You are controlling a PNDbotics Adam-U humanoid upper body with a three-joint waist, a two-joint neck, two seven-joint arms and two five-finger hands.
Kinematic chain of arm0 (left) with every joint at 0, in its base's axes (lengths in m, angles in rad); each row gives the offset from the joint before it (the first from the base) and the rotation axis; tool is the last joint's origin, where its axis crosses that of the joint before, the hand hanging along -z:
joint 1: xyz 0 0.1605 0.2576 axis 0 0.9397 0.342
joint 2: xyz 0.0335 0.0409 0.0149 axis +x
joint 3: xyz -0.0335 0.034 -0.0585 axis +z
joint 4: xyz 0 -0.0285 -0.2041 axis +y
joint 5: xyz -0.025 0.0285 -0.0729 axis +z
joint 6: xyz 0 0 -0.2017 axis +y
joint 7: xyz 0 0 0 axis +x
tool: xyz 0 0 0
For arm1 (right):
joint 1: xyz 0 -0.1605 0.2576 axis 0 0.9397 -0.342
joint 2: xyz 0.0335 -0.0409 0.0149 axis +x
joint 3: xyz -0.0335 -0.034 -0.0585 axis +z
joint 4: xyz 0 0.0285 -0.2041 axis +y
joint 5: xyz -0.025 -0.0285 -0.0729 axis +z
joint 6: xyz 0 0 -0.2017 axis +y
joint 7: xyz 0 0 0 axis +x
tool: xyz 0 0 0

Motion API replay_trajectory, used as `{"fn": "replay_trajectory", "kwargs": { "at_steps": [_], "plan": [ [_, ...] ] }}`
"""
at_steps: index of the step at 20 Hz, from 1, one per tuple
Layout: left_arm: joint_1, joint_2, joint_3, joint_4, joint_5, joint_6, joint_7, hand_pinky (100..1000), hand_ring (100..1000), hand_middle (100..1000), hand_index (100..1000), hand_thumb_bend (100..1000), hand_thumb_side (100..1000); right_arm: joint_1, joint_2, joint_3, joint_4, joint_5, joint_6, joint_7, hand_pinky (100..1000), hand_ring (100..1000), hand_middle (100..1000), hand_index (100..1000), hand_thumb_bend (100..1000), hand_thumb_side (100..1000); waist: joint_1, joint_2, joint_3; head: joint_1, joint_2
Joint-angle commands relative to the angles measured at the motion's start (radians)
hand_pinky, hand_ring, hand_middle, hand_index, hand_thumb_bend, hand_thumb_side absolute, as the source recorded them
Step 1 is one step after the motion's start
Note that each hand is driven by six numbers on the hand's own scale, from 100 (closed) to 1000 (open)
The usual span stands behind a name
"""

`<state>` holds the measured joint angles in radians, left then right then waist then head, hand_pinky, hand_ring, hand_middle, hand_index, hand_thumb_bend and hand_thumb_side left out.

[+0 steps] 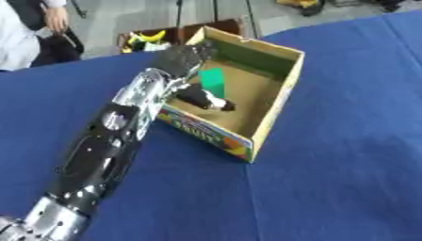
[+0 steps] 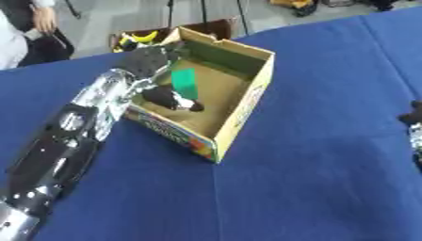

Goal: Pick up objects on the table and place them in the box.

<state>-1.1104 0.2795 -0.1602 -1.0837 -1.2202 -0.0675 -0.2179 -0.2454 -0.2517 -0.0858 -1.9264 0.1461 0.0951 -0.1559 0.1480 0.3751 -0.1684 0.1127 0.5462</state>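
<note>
An open cardboard box [image 1: 276, 101] with a colourful printed front stands on the blue table. Inside it lie a green cube [image 1: 213, 81] and a black-and-white object [image 1: 204, 99]. My left arm reaches up from the lower left, and my left hand [image 1: 183, 59] hovers over the box's left wall near the far corner. The green cube's top edge lies right below that hand; whether they touch is blurred. A dark part of my right hand [image 2: 411, 118] shows only at the right edge of the right eye view, low over the cloth and away from the box.
The blue cloth [image 1: 338, 179] covers the table in front and to the right of the box. Beyond the far edge stands a brown carton [image 1: 161, 37] holding yellow and black items. A person sits at the far left.
</note>
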Motion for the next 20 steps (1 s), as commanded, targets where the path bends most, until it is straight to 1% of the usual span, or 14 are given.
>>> {"fn": "replay_trajectory", "kwargs": {
  "at_steps": [1,3,4,5,6,7,8,11,12,16,20],
  "plan": [
    [0.001,0.071,0.017,-0.159,0.126,0.01,-0.022,614,831,936,1000,871,909,-0.001,-0.012,-0.007,-0.014,-0.003,0.0,-0.002,830,868,648,823,100,712,-0.01,-0.027,0.006,-0.013,0.014],
    [0.023,0.106,0.024,-0.277,0.195,0.025,-0.037,606,818,912,1000,852,919,0.0,-0.012,-0.01,-0.015,-0.002,0.0,-0.005,830,867,648,823,100,712,-0.012,-0.029,0.013,-0.022,0.024],
    [0.036,0.12,0.031,-0.338,0.242,0.034,-0.036,583,799,889,1000,826,936,0.001,-0.012,-0.011,-0.015,-0.002,0.0,-0.006,829,867,648,822,100,713,-0.013,-0.03,0.017,-0.025,0.028],
    [0.05,0.134,0.039,-0.396,0.292,0.046,-0.033,569,790,877,999,820,940,0.001,-0.012,-0.013,-0.015,-0.002,0.0,-0.008,829,867,648,822,100,713,-0.015,-0.031,0.021,-0.027,0.031],
    [0.064,0.147,0.046,-0.448,0.339,0.059,-0.027,543,770,845,985,753,979,0.001,-0.012,-0.014,-0.016,-0.002,0.0,-0.009,829,867,648,822,100,713,-0.017,-0.032,0.024,-0.028,0.034],
    [0.081,0.162,0.054,-0.503,0.389,0.069,-0.015,536,766,838,982,729,986,0.001,-0.011,-0.015,-0.016,-0.002,0.0,-0.01,829,867,648,822,100,713,-0.019,-0.033,0.028,-0.03,0.036],
    [0.098,0.176,0.062,-0.548,0.429,0.08,-0.004,511,745,815,972,648,1000,0.001,-0.011,-0.017,-0.016,-0.002,0.0,-0.012,829,867,648,822,100,713,-0.021,-0.034,0.033,-0.032,0.038],
    [0.159,0.207,0.089,-0.664,0.561,0.117,0.039,448,684,760,947,530,1000,0.003,-0.009,-0.021,-0.016,-0.001,0.0,-0.017,829,866,648,822,100,713,-0.029,-0.036,0.047,-0.038,0.042],
    [0.181,0.215,0.098,-0.698,0.604,0.129,0.053,427,663,742,935,509,1000,0.003,-0.008,-0.022,-0.016,-0.001,0.0,-0.018,829,866,648,822,100,714,-0.031,-0.037,0.052,-0.041,0.042],
    [0.274,0.222,0.139,-0.807,0.734,0.169,0.103,398,629,711,909,489,1000,0.004,-0.005,-0.028,-0.016,0.0,0.0,-0.025,828,865,647,822,100,715,-0.044,-0.037,0.072,-0.05,0.04],
    [0.367,0.201,0.173,-0.892,0.832,0.186,0.152,374,601,676,888,483,1000,0.001,-0.003,-0.033,-0.018,0.0,-0.001,-0.031,827,864,647,821,100,718,-0.057,-0.035,0.086,-0.055,0.037]
  ]
}}
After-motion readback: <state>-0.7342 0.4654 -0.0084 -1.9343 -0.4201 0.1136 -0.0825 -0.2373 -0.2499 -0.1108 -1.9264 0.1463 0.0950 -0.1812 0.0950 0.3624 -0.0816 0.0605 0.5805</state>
